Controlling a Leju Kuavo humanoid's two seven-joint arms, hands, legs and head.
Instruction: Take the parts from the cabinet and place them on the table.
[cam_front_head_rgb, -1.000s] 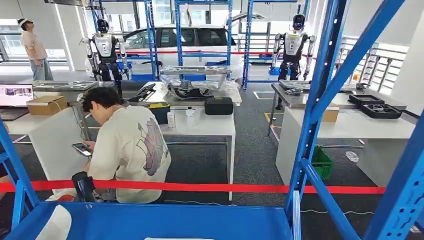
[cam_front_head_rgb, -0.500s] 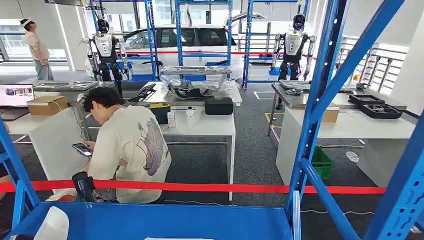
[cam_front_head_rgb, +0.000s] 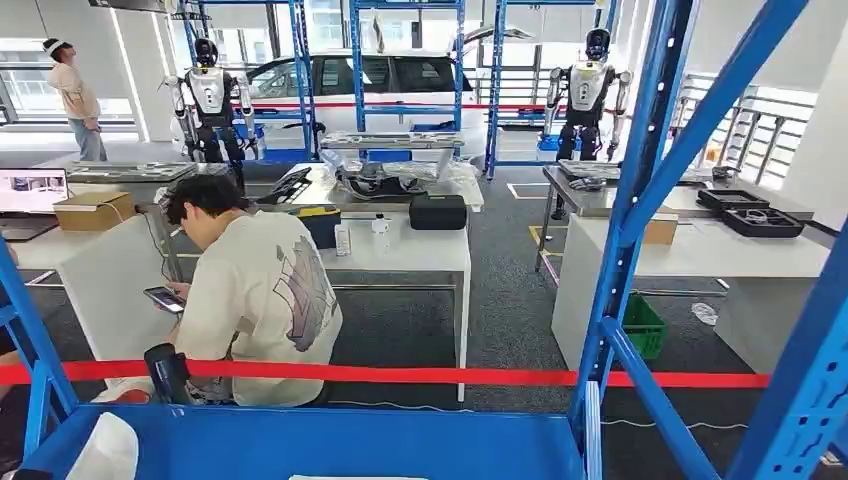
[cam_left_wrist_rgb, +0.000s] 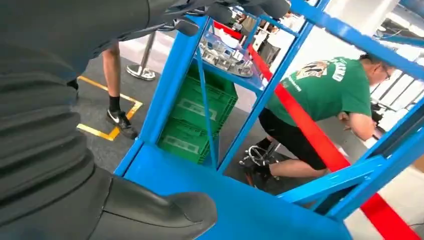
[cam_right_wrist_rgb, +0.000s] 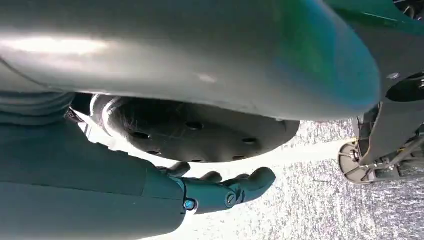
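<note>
Little differs from a second ago: the standing person (cam_front_head_rgb: 72, 95) far off by the windows has shifted a step, and the white object (cam_front_head_rgb: 105, 447) at the near-left corner of the blue shelf (cam_front_head_rgb: 320, 442) sits a touch lower in the head view. Almost everything else holds its place.

The left robot hand (cam_left_wrist_rgb: 150, 205) hangs above that blue shelf, thumb apart from the darker fingers and nothing between them. The right robot hand (cam_right_wrist_rgb: 220, 190) hangs low over speckled floor, fingers loosely curled, holding nothing.

As for parts, a cluster of metal pieces (cam_left_wrist_rgb: 225, 52) lies on a raised blue shelf seen in the left wrist view, with green crates (cam_left_wrist_rgb: 200, 120) stacked under it; whether the crates hold anything I cannot tell. A person in a green shirt (cam_left_wrist_rgb: 325, 95) crouches just past the red tape (cam_front_head_rgb: 420, 375).

Ahead, a seated person in a cream shirt (cam_front_head_rgb: 255, 295) looks at a phone (cam_front_head_rgb: 163, 298) beside a white table (cam_front_head_rgb: 410, 255) carrying a black case (cam_front_head_rgb: 438, 211). On the right table (cam_front_head_rgb: 700, 250) sit black trays (cam_front_head_rgb: 750, 212) with small items I cannot make out, and a green crate (cam_front_head_rgb: 645, 325) stands on the floor below.
</note>
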